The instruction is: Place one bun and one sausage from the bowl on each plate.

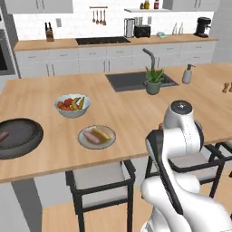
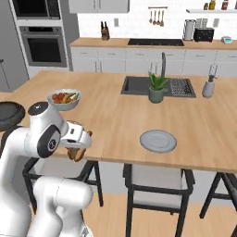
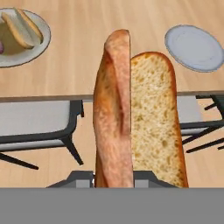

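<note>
With its claw (image 3: 114, 181) pinching the orange-brown bun (image 3: 135, 118) at frame centre, the robot seemingly carries it toward the bare plate (image 3: 194, 47), upper right, for 1 careful set-down.

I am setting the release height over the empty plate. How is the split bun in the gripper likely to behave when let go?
The bun looks soft and light for its size, so it should land gently. Its halves gape open, so it may flop flatter or land lopsided. Its long rounded crust could let it rock or roll on the flat, shallow plate; a low release seems safer.
</note>
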